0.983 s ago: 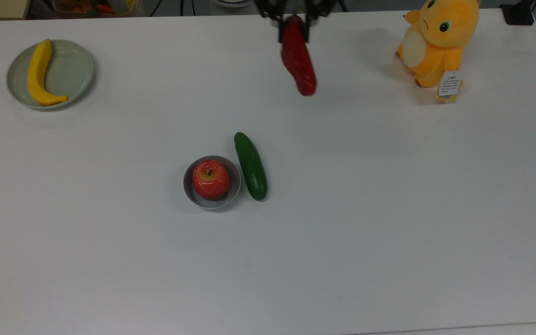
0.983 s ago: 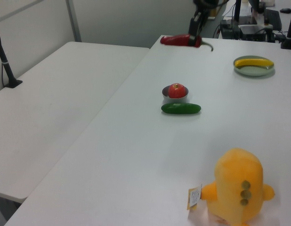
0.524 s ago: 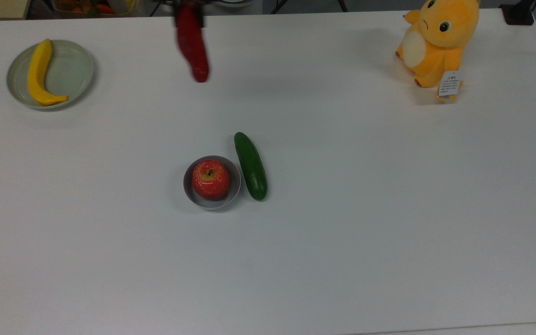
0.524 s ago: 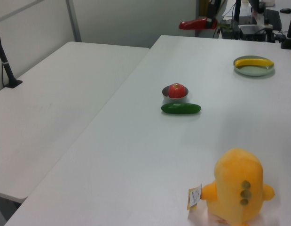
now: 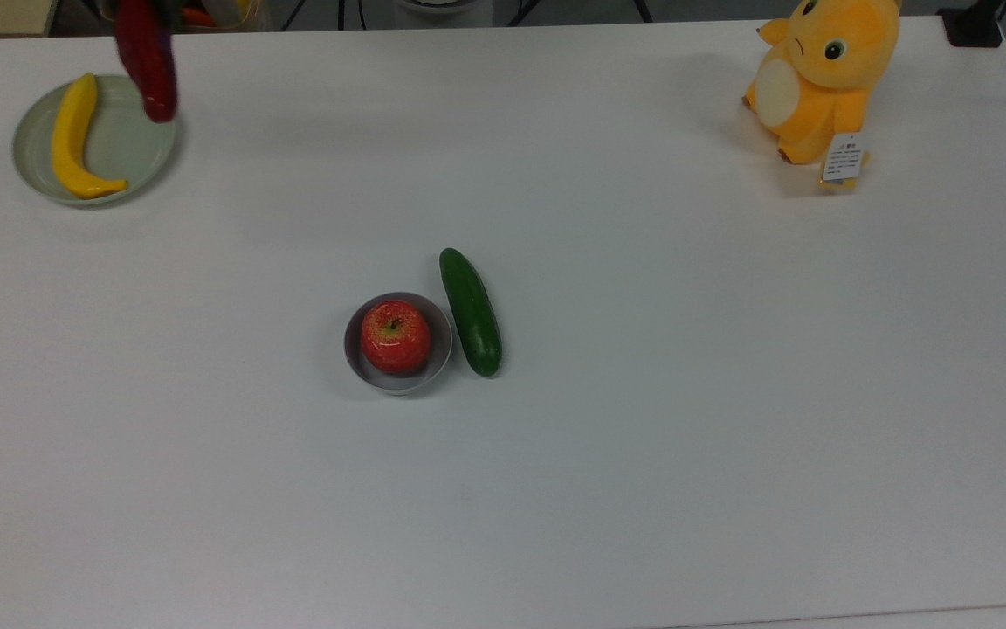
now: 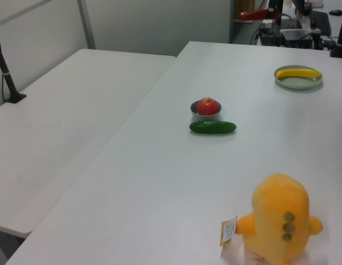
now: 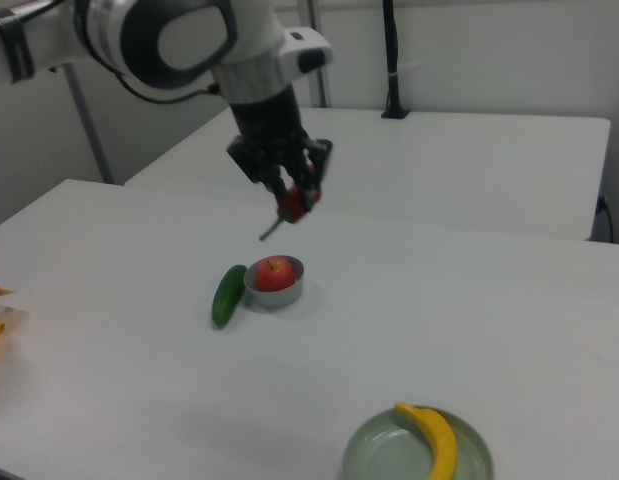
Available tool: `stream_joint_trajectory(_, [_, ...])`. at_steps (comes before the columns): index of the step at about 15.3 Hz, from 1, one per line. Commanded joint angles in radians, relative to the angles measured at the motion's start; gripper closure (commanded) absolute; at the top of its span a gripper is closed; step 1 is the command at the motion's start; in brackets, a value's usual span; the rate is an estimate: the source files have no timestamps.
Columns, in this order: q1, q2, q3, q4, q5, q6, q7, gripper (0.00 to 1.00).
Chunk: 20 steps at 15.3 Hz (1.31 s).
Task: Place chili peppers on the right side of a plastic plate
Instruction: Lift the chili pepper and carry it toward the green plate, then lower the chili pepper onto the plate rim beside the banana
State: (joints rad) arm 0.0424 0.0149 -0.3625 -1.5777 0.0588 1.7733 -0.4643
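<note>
A robot arm's pincer (image 7: 294, 192) grips a red chili (image 7: 293, 202) above the white desk (image 7: 389, 330), where an apple (image 7: 275, 273) sits in a bowl (image 7: 288, 291) beside a cucumber (image 7: 228, 295).

A broad, matte white rectangular table (image 5: 643, 489) fills the foreground, evenly lit with soft shadows. In the left view, a second white table (image 6: 66, 127) stands just beside it at the left view's left, a black pole (image 6: 6, 69) rising from it. Behind runs a plain pale grey wall (image 6: 159, 22) with a metal upright post (image 6: 85, 24).

Overhead top view; side views face oppositely.
</note>
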Motion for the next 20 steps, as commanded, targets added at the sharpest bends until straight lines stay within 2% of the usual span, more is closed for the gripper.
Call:
stream_joint_trajectory(1, [-0.016, 0.013, -0.099, -0.054, 0.018, 0.07, -0.132, 0.99])
stream_joint_trajectory(6, [-0.168, 0.082, -0.122, -0.1, 0.019, 0.162, -0.341, 0.99])
stream_joint_trajectory(9, [-0.219, 0.16, -0.15, -0.1, 0.038, 0.215, -0.43, 0.99])
stream_joint_trajectory(14, [-0.32, 0.281, -0.15, -0.1, 0.085, 0.333, -0.611, 0.99])
stream_joint_trajectory(20, [-0.392, 0.385, -0.148, -0.119, 0.095, 0.504, -0.66, 0.96])
